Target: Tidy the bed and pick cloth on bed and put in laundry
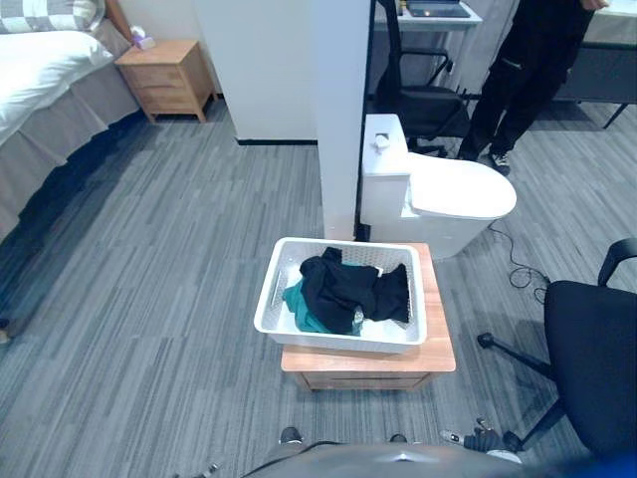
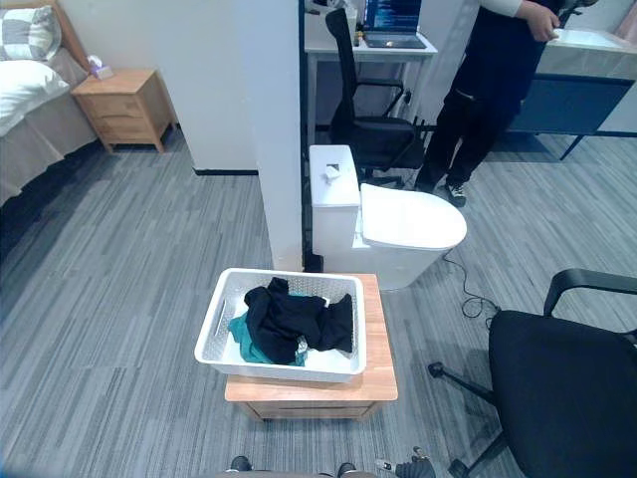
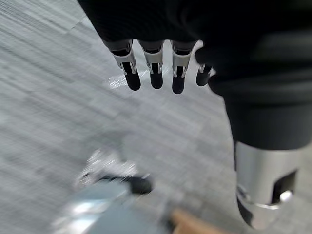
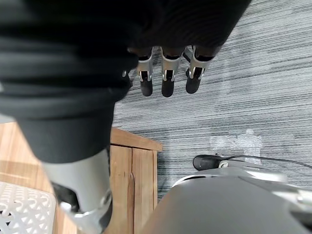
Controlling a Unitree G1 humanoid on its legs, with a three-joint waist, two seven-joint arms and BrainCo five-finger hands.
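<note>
The left hand (image 3: 157, 27) and right hand (image 4: 187, 24) show silver dark-tipped fingers (image 3: 156, 68), black covers (image 4: 68, 73).

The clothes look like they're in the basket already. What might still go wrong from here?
1. The white basket overhangs the small wooden table on the robot's left, so a knock may tip it and spill the black cloth.
2. The black office chair stands close on the right; turning toward the bed might catch its wheeled base.
3. The left hand and right hand hang open and empty, so nothing steadies the basket.
</note>
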